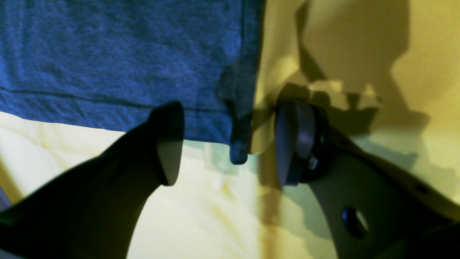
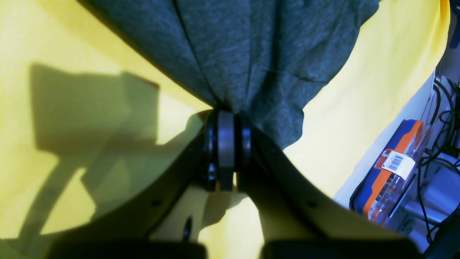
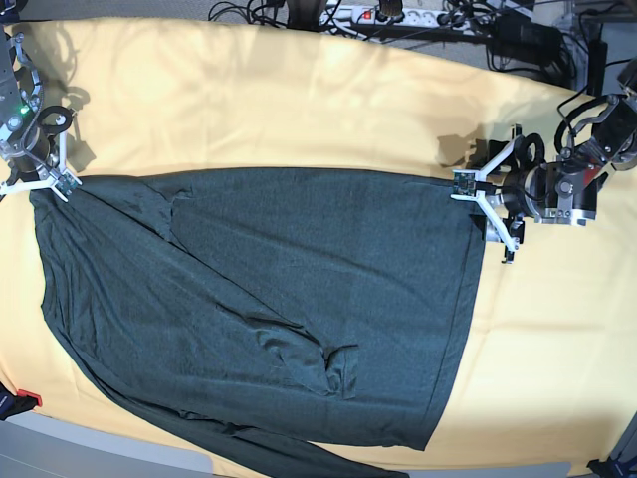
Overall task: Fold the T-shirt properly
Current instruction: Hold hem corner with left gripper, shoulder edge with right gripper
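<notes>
The T-shirt (image 3: pixel 289 289), dark green-grey, lies spread flat over the yellow table (image 3: pixel 299 100), with a long sleeve trailing along the front edge. In the base view my right gripper (image 3: pixel 55 181) is at the far left, shut on the shirt's upper left corner. The right wrist view shows the fabric (image 2: pixel 251 54) bunched and pinched between the closed pads of that gripper (image 2: pixel 226 122). My left gripper (image 3: pixel 490 204) is open at the shirt's upper right hem corner. In the left wrist view that hem corner (image 1: pixel 239 144) sits between the spread fingers of the left gripper (image 1: pixel 231 147), touching neither.
A power strip (image 3: pixel 398 15) and tangled cables (image 3: pixel 528 35) run along the table's far edge. An orange and blue box (image 2: pixel 391 169) lies off the table's side beside more cables. A small red object (image 3: pixel 25 400) sits at the front left corner.
</notes>
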Controlling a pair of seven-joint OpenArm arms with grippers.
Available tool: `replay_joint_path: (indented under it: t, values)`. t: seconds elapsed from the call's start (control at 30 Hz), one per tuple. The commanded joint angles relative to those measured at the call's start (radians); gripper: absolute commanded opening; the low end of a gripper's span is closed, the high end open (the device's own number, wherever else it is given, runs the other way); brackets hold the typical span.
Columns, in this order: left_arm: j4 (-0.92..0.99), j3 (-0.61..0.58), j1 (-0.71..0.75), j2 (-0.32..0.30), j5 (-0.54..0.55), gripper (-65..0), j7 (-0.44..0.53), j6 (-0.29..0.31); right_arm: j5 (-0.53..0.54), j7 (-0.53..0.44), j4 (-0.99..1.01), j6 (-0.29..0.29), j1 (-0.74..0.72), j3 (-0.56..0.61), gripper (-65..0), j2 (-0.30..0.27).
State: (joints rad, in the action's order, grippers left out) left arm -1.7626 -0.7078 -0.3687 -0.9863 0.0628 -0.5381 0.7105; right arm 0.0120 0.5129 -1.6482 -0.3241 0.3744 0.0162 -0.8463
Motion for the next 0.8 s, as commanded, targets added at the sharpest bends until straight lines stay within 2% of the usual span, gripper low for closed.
replay_joint_path:
  t: [0.0, 0.13, 0.27, 0.47, 0.63, 0.77]
  values:
    - [-0.002, 0.001, -0.011, -0.008, -0.01, -26.0, 0.015, -0.012, -0.004, 0.004, -0.008, 0.014, -0.006, -0.01, -65.0, -0.024]
    - [-0.002, 0.001, -0.011, 0.005, -0.027, -26.0, 0.014, -0.013, -0.004, 0.004, -0.008, 0.015, -0.006, -0.01, -65.0, -0.024]
    - [-0.002, 0.001, -0.011, 0.022, -0.063, -26.0, 0.014, -0.127, -0.004, 0.005, -0.008, 0.015, -0.006, -0.01, -65.0, -0.024]
    - [-0.002, 0.001, -0.012, 0.025, -0.067, -26.0, 0.013, -0.137, -0.004, 0.005, -0.008, 0.015, -0.006, -0.01, -65.0, -0.024]
    - [-0.002, 0.001, -0.011, 0.025, -0.077, -26.0, 0.006, -0.186, -0.004, 0.005, -0.008, 0.015, -0.006, -0.01, -65.0, -0.024]
    - [-0.015, 0.001, -0.012, 0.025, -0.071, -26.0, -0.047, -0.224, -0.004, 0.005, -0.008, 0.015, -0.006, -0.01, -65.0, -0.024]
